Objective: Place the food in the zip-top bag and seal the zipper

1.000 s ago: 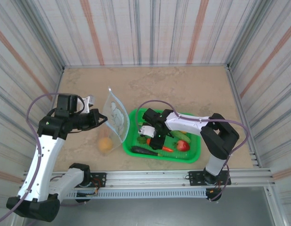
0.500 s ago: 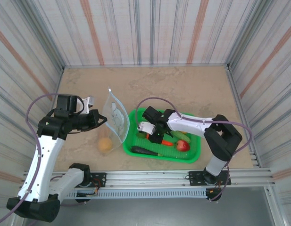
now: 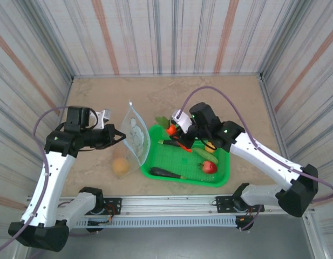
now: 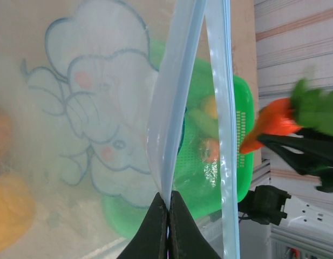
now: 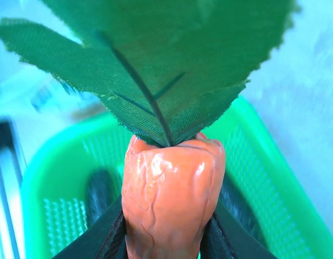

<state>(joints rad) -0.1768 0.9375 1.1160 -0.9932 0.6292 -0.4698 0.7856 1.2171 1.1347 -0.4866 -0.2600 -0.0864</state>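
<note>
One red carrot is sitting clenched in the right gripper mid-frame while the left gripper is pinching the zip-top bag, so loading is likely calling for a leftward drop

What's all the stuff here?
carrot: one, red-orange, green leaves, held over the basket's far-left corner
zip-top bag: one, clear, upright left of the basket
basket: one, green, on the table
eggplants: two, dark purple, basket's near and far sides
apple: one, red, in the basket
cucumber: one, green, in the basket
small fruit: one, yellowish, in the basket
orange fruit: one, orange, by the bag's near end
left hand: shut on the bag's edge
right hand: shut on the carrot
</note>
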